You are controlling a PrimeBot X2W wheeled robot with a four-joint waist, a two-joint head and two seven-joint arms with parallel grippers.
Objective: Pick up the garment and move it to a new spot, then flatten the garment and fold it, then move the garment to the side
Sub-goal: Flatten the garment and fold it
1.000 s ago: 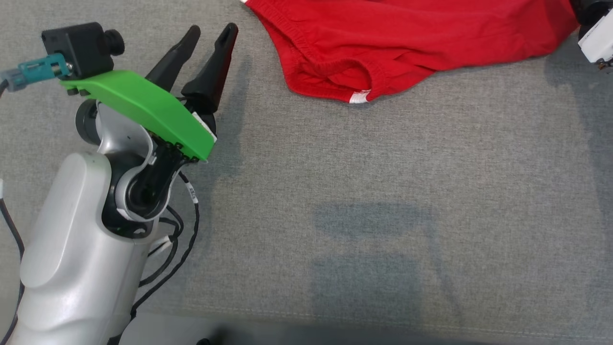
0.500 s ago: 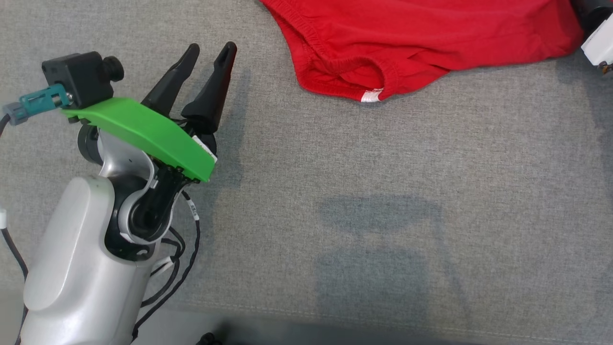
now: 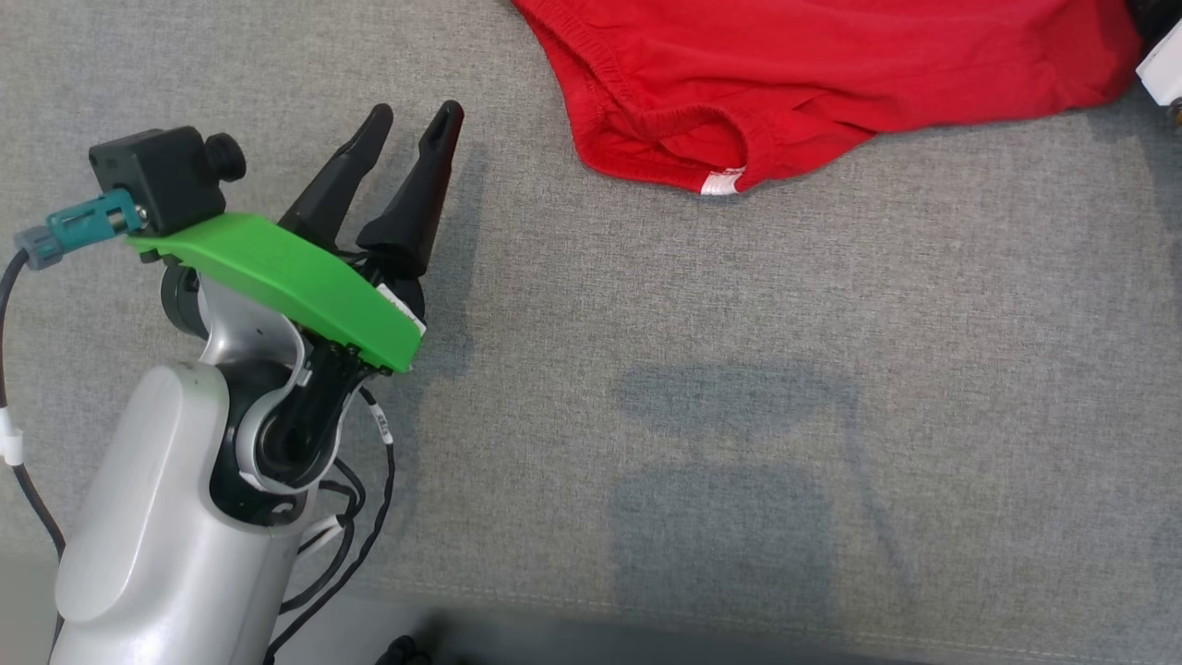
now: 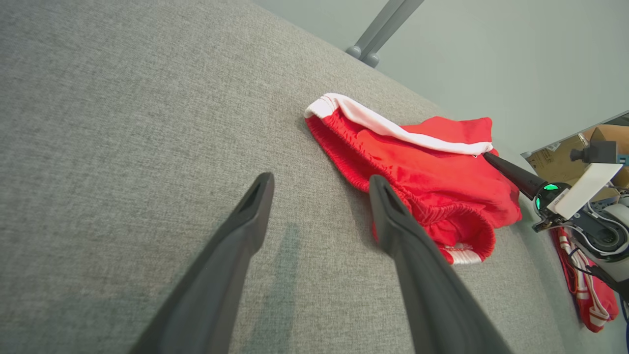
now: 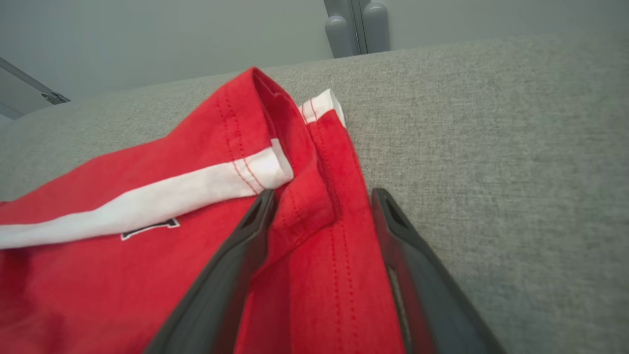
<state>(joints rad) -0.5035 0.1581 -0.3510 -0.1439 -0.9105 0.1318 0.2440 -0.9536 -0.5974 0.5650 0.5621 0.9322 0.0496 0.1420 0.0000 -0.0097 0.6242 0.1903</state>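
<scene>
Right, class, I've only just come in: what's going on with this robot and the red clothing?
A two-armed robot is working on a red garment with white trim, lying crumpled on a grey cloth-covered surface. Its right tool is open, its fingers astride a folded edge of the garment, not closed on it. Its left tool is open and empty, poised over bare surface apart from the garment. Nothing is flattened or folded yet.

Two red garments (image 3: 831, 65), one left gripper (image 3: 411, 115), one right gripper (image 5: 323, 194)
</scene>
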